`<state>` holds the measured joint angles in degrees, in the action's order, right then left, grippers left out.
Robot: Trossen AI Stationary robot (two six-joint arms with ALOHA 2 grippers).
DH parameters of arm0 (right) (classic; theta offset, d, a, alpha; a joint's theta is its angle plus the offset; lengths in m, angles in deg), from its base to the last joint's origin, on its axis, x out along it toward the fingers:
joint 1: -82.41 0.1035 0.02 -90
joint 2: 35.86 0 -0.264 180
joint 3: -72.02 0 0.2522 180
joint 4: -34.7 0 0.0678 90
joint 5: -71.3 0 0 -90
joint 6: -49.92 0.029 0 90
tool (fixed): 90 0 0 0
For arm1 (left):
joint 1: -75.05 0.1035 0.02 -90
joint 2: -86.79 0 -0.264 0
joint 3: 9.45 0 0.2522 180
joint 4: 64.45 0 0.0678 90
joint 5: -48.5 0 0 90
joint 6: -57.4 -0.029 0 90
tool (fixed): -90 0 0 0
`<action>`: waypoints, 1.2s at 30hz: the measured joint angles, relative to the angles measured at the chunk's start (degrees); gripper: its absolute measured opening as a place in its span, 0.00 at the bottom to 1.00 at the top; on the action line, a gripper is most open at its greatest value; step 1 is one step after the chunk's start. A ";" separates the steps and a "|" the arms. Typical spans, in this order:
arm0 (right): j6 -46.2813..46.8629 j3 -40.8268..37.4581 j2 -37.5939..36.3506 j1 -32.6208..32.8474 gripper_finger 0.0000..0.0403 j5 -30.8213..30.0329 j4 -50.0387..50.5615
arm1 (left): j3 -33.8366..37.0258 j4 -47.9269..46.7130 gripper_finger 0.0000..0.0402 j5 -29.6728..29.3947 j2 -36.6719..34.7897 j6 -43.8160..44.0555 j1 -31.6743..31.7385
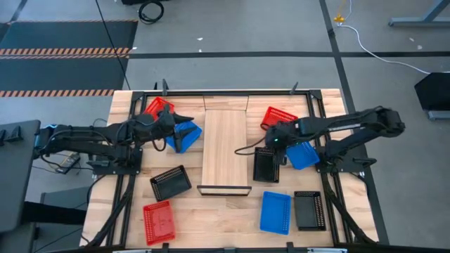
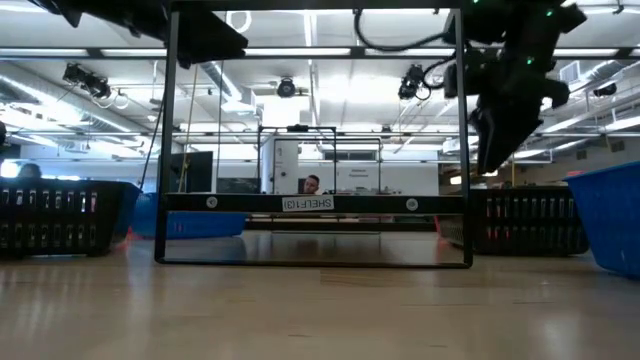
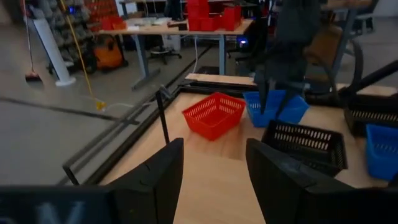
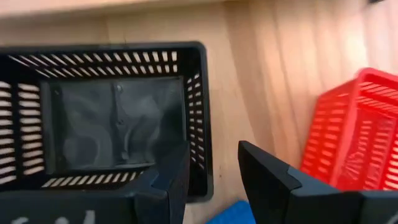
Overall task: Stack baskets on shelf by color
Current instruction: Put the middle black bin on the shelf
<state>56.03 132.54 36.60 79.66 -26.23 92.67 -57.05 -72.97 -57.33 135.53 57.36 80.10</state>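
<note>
The shelf [image 1: 225, 151] lies in the middle of the table, its black frame [image 2: 315, 205] at the near end. My right gripper [image 1: 273, 138] hangs open, pointing steeply down, above the far end of a black basket [image 4: 106, 118] beside the shelf's right side. A red basket [image 4: 354, 130] and a blue basket [image 1: 302, 154] sit close by. My left gripper [image 3: 214, 168] is open and nearly level, above a blue basket [image 1: 184, 135] and next to a red basket [image 1: 158, 109] left of the shelf. Neither gripper holds anything.
More baskets rest flat on the table: a black one [image 1: 170, 183] and a red one [image 1: 159, 221] at the near left, a blue one [image 1: 275, 212] and a black one [image 1: 309, 210] at the near right. A black rail frame [image 1: 309, 105] borders the table.
</note>
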 joint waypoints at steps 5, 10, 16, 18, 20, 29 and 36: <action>-2.17 -0.02 5.05 -0.36 0.36 -0.13 -0.47 | 0.00 -1.45 0.45 -0.01 0.00 3.93 -1.62; -2.71 -0.02 7.45 -1.23 0.36 0.85 -1.71 | 0.00 -1.78 0.43 -0.03 0.00 5.81 -3.73; -3.43 -0.02 10.06 -2.18 0.36 1.19 -2.93 | 0.01 -4.10 0.43 -0.30 0.00 8.28 -5.73; -4.14 -0.02 11.06 -2.65 0.36 0.99 -3.28 | 0.02 -4.96 0.43 -1.26 0.00 8.89 -6.31; -4.76 -0.02 11.96 -3.00 0.34 0.30 -3.53 | 0.02 -5.43 0.43 -2.23 0.00 9.54 -6.94; -6.90 -0.03 12.89 -3.41 0.12 -0.24 -3.51 | 0.02 -6.05 0.43 -5.59 0.00 11.20 -9.01; -9.51 0.02 12.04 -3.41 0.06 0.51 -3.45 | 0.04 -6.81 0.43 -5.83 0.00 11.47 -9.18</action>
<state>46.53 132.56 48.64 76.26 -25.73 89.22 -57.01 -79.77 -63.16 135.54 68.82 70.92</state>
